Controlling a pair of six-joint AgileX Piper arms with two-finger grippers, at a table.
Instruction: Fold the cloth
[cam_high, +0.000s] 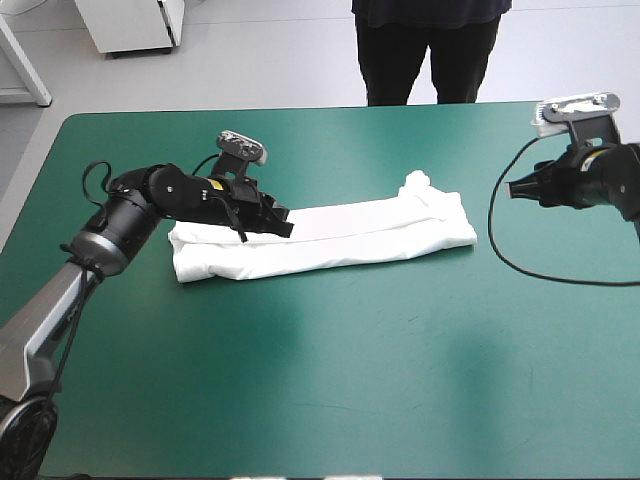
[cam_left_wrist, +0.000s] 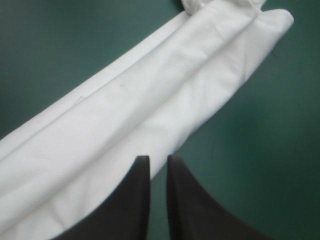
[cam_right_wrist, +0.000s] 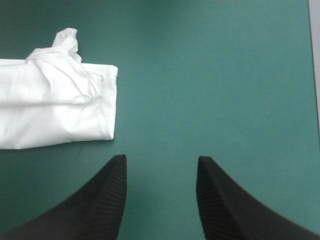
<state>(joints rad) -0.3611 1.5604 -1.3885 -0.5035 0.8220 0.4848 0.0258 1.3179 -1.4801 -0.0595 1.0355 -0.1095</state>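
Observation:
The white T-shirt (cam_high: 330, 240) lies on the teal-green cover as a long folded strip across the middle of the table, with a small crumpled knob (cam_high: 417, 182) at its right end. My left gripper (cam_high: 284, 226) hovers over the strip's left part. In the left wrist view its black fingers (cam_left_wrist: 142, 167) are slightly open, at the long near edge of the T-shirt (cam_left_wrist: 150, 95), and I see no cloth between them. My right gripper (cam_high: 512, 188) stands open off the strip's right end. The T-shirt (cam_right_wrist: 55, 110) lies ahead of it and to one side, apart from the right gripper (cam_right_wrist: 161, 159).
Bare teal-green cover (cam_high: 350, 380) stretches from the T-shirt to the table's front edge. The table's right edge (cam_right_wrist: 314, 75) shows beside the right gripper.

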